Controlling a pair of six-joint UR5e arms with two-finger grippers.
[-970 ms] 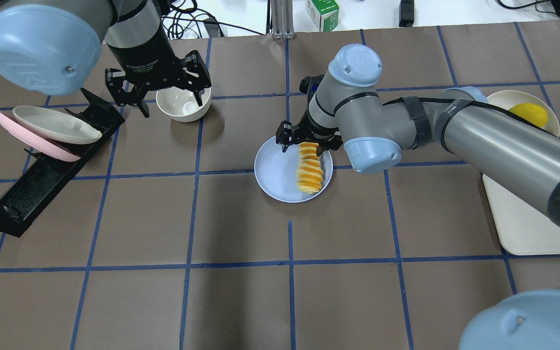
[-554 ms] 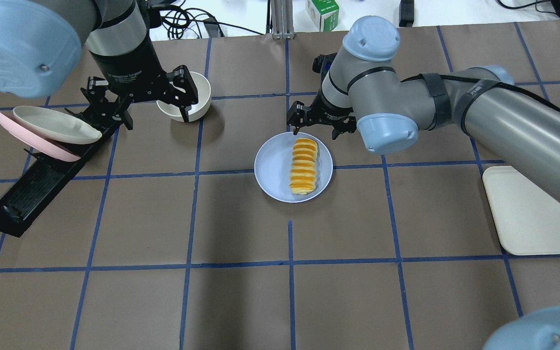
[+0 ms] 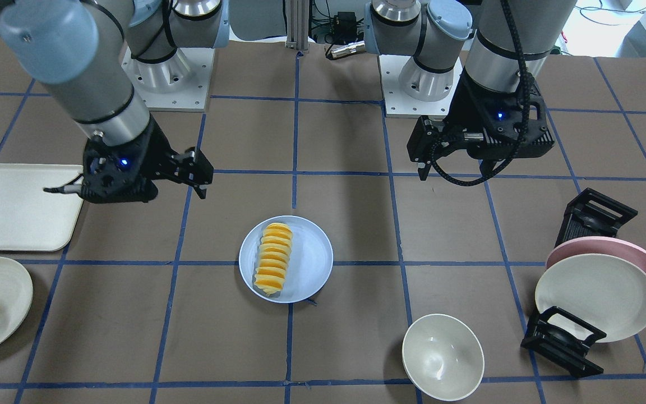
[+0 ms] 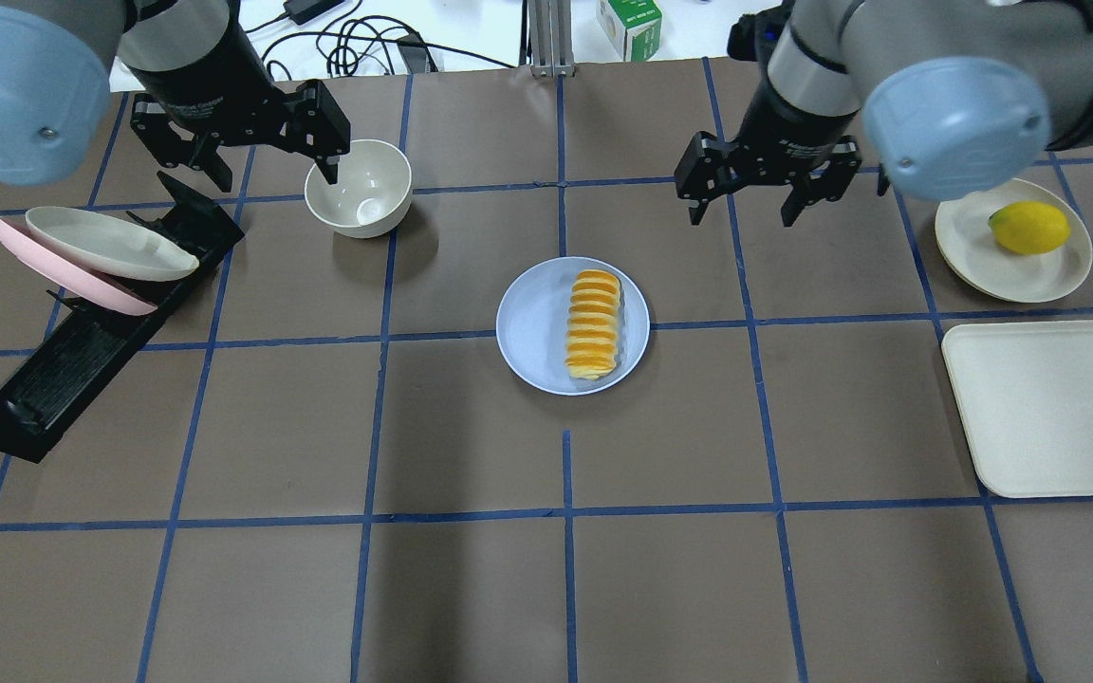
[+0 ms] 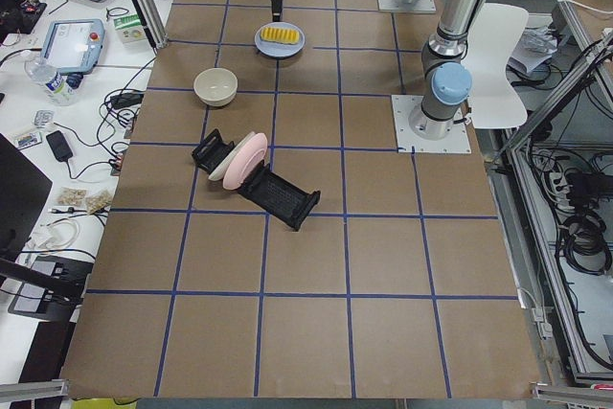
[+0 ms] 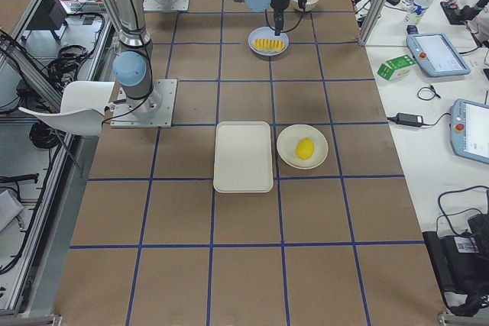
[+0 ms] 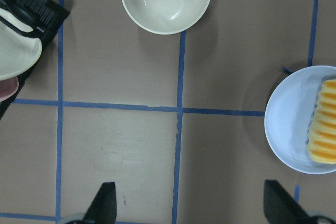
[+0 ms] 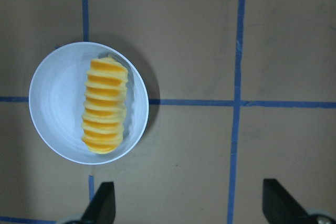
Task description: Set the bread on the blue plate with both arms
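The bread (image 4: 592,324) lies flat on the blue plate (image 4: 527,327) at the table's middle, with nothing touching it. It also shows in the front view (image 3: 272,258) and in the right wrist view (image 8: 104,106). My right gripper (image 4: 741,209) is open and empty, raised beyond and to the right of the plate. My left gripper (image 4: 271,169) is open and empty, high at the far left beside a white bowl. In the left wrist view the plate (image 7: 289,124) and the bread (image 7: 325,129) sit at the right edge.
A white bowl (image 4: 360,197) stands at the far left. A black dish rack (image 4: 82,351) holds a pink plate (image 4: 82,280) and a cream plate (image 4: 101,242). A cream plate (image 4: 973,256) with a yellow fruit (image 4: 1028,228) and a cream tray (image 4: 1049,408) are on the right.
My right gripper let go of the bread's far end and rose away to the right. The bread settled flat on the blue plate. My left gripper drew back from over the bowl.
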